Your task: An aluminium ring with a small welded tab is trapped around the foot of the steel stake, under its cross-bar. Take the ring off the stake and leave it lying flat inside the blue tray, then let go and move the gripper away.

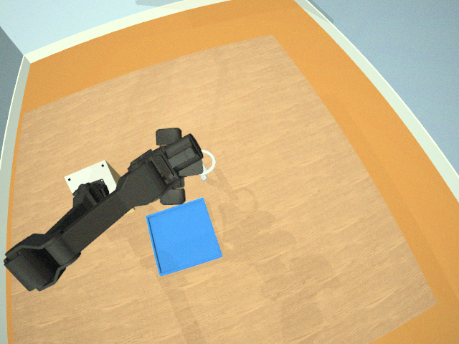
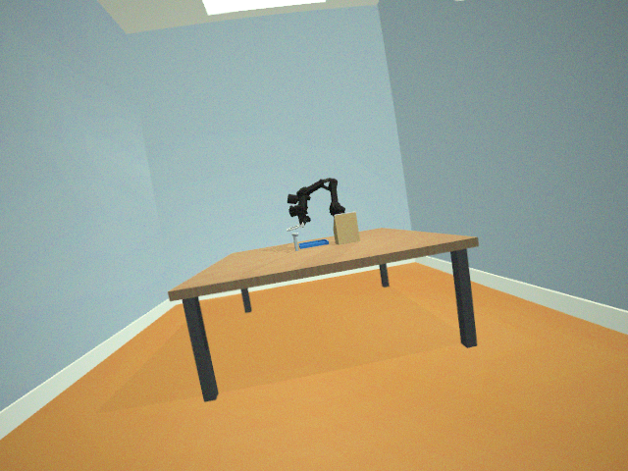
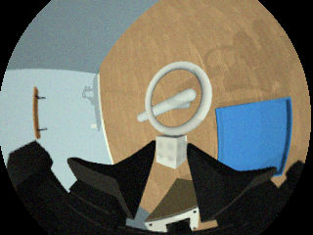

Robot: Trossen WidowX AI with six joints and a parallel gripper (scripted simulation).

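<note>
Ring (image 1: 214,161) (image 2: 292,229) (image 3: 207,95) hangs out in front of the tool (image 1: 201,170) (image 2: 303,223) (image 3: 171,147), whose fingers are clamped on its pale welded tab (image 3: 171,151). The tab gives the two fingers a small block to grip, one on either side, and leaves the hoop itself free of them. That makes sense for a ring that must pass over a bar.

Below the tool and a little ahead of it stands the stake (image 2: 296,244) (image 3: 185,105), with its cross-bar (image 1: 204,177) (image 2: 295,234) (image 3: 166,106) on top. The wrist view shows the bar through the ring's opening, but from outside the ring appears higher than the bar and slightly tilted, so I judge it already freed.

The blue tray (image 1: 185,236) (image 2: 314,244) (image 3: 254,137) lies on the worktop (image 1: 277,129) (image 2: 304,263) (image 3: 127,64), lower than the tool and to its right in the wrist view. The next move, I think, is sideways at this height, since dropping early could catch the bar again. Over the tray, the ring would want levelling before release, because a held tab leaves it cantilevered and one edge could land on the rim.
</note>
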